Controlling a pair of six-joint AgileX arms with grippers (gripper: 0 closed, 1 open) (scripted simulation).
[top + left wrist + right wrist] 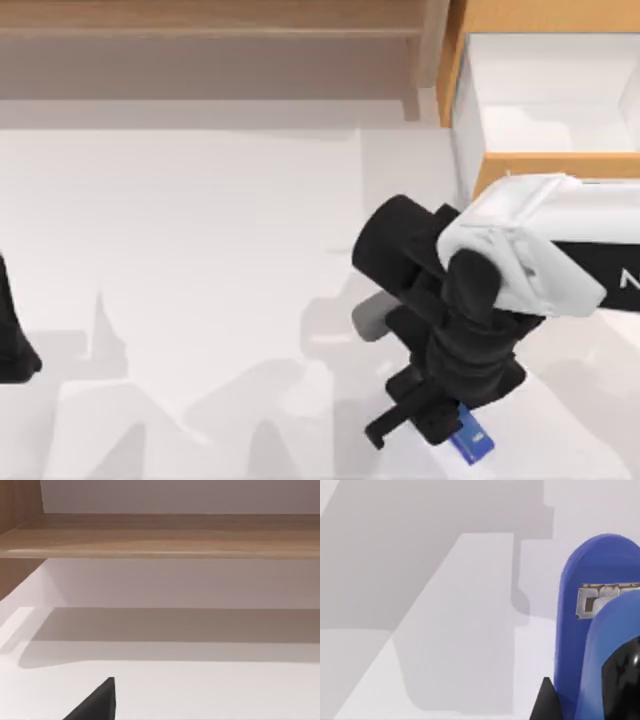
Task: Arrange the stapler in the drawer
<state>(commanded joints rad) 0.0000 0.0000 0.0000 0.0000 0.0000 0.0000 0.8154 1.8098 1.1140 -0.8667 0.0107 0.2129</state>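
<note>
Left arm (15, 340) sat parked at the table's left edge; couldn't tell its jaw state. Plain wooden shelf (210, 20) ran along the back. Right gripper (425, 420) was down over the table (200, 250) near the front, right of centre. Stapler (471, 442) was at the gripper's tip, its blue end poking out to the right of the fingers. Wrist view put the stapler (600, 630) right beside a black fingertip (545, 705). Spread or pinching: couldn't tell. Drawer (545, 100) stood open at back right, well apart from the stapler.
</note>
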